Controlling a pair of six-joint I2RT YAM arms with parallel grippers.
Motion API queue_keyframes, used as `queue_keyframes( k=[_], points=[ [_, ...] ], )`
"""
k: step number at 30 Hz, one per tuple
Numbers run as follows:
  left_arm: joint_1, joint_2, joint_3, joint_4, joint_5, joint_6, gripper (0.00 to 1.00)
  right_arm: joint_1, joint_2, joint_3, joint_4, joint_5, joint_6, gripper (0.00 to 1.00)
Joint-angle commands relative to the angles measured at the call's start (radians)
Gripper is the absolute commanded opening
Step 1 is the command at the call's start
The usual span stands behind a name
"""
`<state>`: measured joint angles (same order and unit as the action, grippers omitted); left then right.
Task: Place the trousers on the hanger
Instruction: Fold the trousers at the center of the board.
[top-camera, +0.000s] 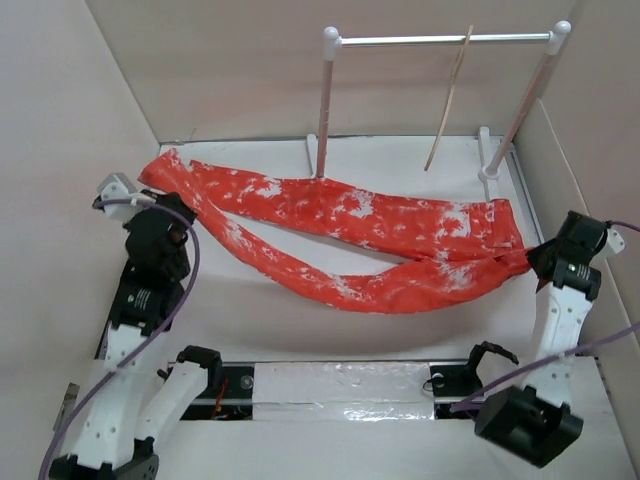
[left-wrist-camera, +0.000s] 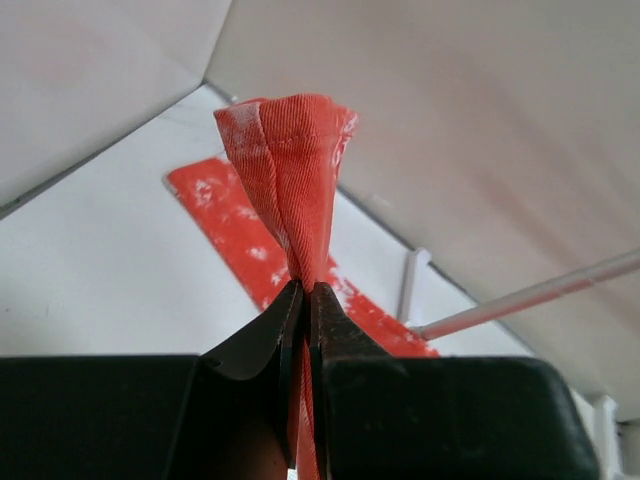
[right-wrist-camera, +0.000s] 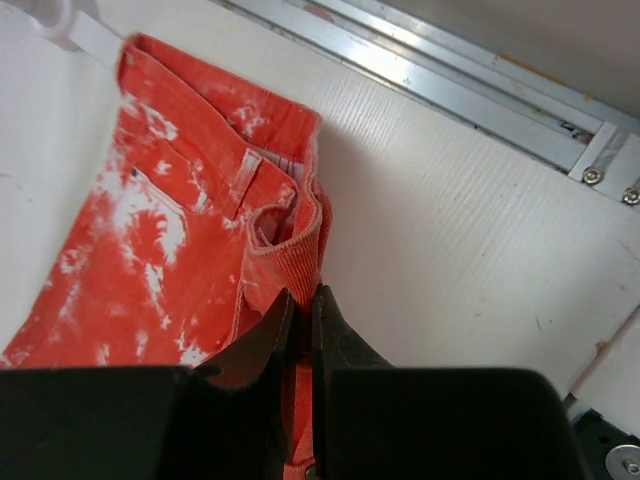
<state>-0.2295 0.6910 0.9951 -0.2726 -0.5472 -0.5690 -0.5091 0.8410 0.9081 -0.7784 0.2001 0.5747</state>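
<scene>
left gripper (left-wrist-camera: 305, 300) and right gripper (right-wrist-camera: 300, 305) both clamp the orange-red splotchy cloth trousers (top-camera: 350, 215); such thin pinches could slip before reaching the pale wooden hanger (top-camera: 449, 100)

the trousers (top-camera: 360, 235) are lying on the counter (top-camera: 300, 320) just in front of the rack (top-camera: 400, 40), stretching well left of its left post and across to its right post. the hanger (top-camera: 450, 95) is hanging from the rack's bar, right of its middle.

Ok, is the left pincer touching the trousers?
Touching. The left wrist view shows the left pincer shut on a bunched fold of the trousers.
</scene>
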Motion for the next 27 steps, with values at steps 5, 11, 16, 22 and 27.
queue_keyframes(
  k=[5, 11, 16, 22, 27],
  points=[
    [0.16, 0.45, 0.077, 0.017, 0.044, -0.112, 0.0, 0.003, 0.206, 0.121, 0.202, -0.054, 0.034, 0.03],
    [0.289, 0.631, 0.195, -0.017, 0.036, -0.126, 0.0, 0.003, 0.277, 0.126, 0.327, -0.137, 0.083, 0.04],
    [0.341, 0.795, 0.35, -0.069, -0.006, -0.092, 0.0, 0.059, 0.381, 0.205, 0.369, -0.117, 0.134, 0.03],
    [0.36, 0.95, 0.479, -0.113, -0.046, -0.068, 0.0, 0.087, 0.474, 0.285, 0.381, -0.062, 0.151, 0.03],
    [0.36, 1.021, 0.553, -0.105, -0.052, -0.068, 0.0, 0.099, 0.561, 0.365, 0.351, -0.042, 0.146, 0.03]
  ],
)
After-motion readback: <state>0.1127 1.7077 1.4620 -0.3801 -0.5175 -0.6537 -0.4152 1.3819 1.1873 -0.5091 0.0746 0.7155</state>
